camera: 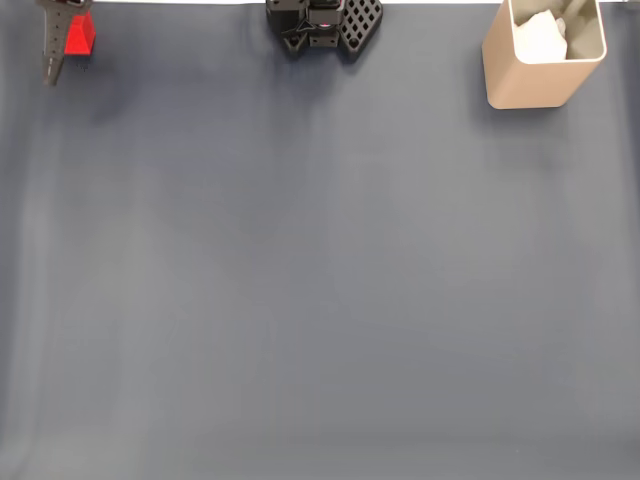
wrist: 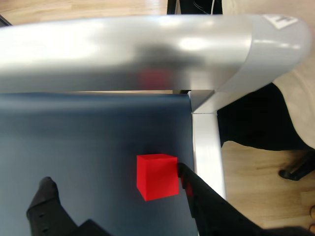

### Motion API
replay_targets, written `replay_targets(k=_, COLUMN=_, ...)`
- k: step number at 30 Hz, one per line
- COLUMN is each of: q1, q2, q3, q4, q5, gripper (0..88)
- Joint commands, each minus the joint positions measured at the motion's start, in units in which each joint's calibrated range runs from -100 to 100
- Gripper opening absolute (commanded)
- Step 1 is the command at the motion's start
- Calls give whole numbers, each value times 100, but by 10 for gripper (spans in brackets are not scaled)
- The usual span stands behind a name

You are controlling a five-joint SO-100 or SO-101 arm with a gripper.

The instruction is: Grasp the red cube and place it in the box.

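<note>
I'm up in the upper left corner of the fixed view, my end effector (camera: 62, 45) right beside the red cube (camera: 80, 33). In the wrist view my end effector (wrist: 115, 187) has its two dark fingers spread apart at the bottom of the frame: the right finger (wrist: 197, 194) touches the right face of the red cube (wrist: 157, 176), the left finger (wrist: 45, 194) stands well off to the left with bare cloth between. Nothing clamped. The cube sits flat on the tabletop (wrist: 88, 142), close to the right edge of the cloth.

The surface is a dark blue-grey mat (camera: 320, 280), smooth and matte. Along the top of the wrist view runs a broad silver rail (wrist: 128, 49), glossy enough to carry a faint red reflection, and a silver frame leg (wrist: 207, 147) drops down the mat's right edge. Beyond that, pale wooden floor (wrist: 256, 167) and a dark shape I can't identify.

Over in the fixed view's upper right corner the box (camera: 530, 85) stands upright, something white inside. My black latticed base (camera: 325, 25) sits at top centre.
</note>
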Motion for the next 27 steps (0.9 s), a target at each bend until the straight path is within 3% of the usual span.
replay_targets(k=1, q1=91, q2=-36, q3=-261, q4=-58, q5=54, gripper=542)
replay_targets(k=27, q1=162, q2=-157, q3=94, q4=-42, q5=137, gripper=540)
